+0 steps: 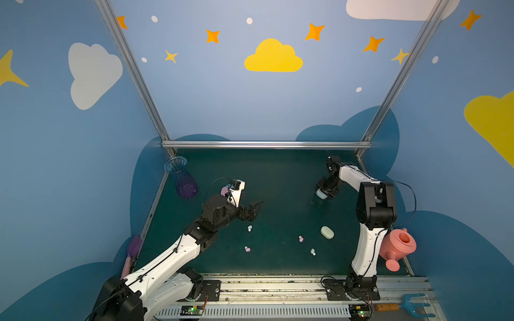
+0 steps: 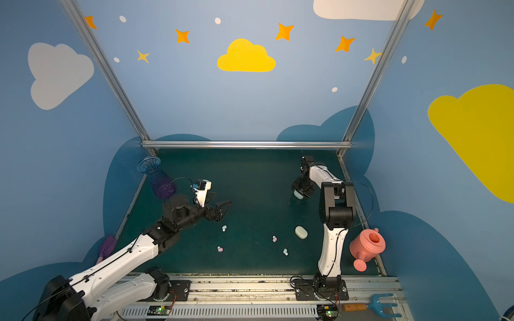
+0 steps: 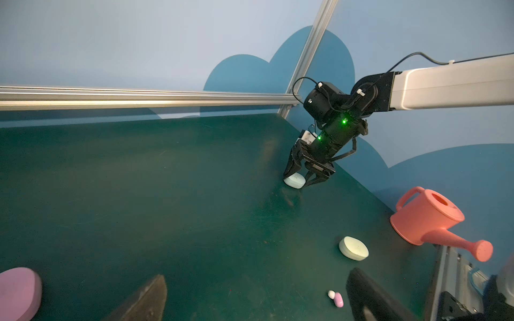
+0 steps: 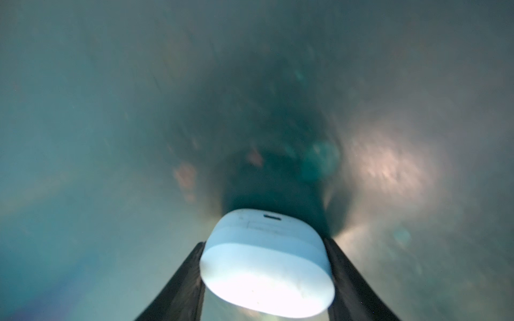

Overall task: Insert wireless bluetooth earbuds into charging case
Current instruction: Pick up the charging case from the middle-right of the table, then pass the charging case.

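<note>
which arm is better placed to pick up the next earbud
Left. The left gripper is open and empty, close to a pale blue bud. The right gripper is shut on the blue case at the far side, away from any bud.

Two pale blue earbuds (image 1: 249, 228) (image 1: 313, 251) and two pink earbuds (image 1: 247, 249) (image 1: 300, 239), tiny and two-lobed, are lying scattered apart across the table's (image 1: 278, 172) near half, while an oval cream case (image 1: 327, 232) is resting nearer the right edge, a pink case (image 3: 16, 291) is lying left of centre, and a pale blue case (image 4: 267, 266) is sitting clamped in the right hand (image 3: 297, 180) toward the far right corner.
</note>
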You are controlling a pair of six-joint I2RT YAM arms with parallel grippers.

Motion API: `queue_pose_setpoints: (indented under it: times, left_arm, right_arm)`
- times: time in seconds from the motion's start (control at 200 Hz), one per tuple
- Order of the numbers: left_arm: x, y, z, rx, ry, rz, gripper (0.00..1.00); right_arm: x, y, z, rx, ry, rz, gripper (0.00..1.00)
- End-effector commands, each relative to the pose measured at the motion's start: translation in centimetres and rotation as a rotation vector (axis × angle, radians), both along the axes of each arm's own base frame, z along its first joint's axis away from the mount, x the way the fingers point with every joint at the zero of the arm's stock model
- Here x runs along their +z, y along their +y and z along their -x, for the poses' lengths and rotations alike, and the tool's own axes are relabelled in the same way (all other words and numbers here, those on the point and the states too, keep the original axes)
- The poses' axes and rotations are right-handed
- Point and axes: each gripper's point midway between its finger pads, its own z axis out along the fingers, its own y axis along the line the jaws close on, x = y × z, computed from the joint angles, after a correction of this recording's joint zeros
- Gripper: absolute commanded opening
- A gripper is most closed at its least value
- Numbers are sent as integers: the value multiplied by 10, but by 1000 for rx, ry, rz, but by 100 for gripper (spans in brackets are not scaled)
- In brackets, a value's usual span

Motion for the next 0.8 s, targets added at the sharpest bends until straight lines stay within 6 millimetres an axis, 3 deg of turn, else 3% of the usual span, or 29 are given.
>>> queue_pose_setpoints:
  times: [0.0, 0.17, 0.486, 0.796]
  left_arm:
    - [8, -17, 9, -132, -14, -18, 100]
    - [1, -35, 21, -236, 11, -42, 100]
    - [-3, -81, 59, -489, -58, -98, 100]
    - [-11, -125, 89, -681, -175, -159, 100]
  right_arm:
    - [41, 14, 17, 91, -62, -33, 51]
    - [87, 40, 58, 235, -131, -121, 51]
    - [167, 98, 158, 563, -253, -319, 52]
    - [210, 141, 230, 754, -277, -459, 52]
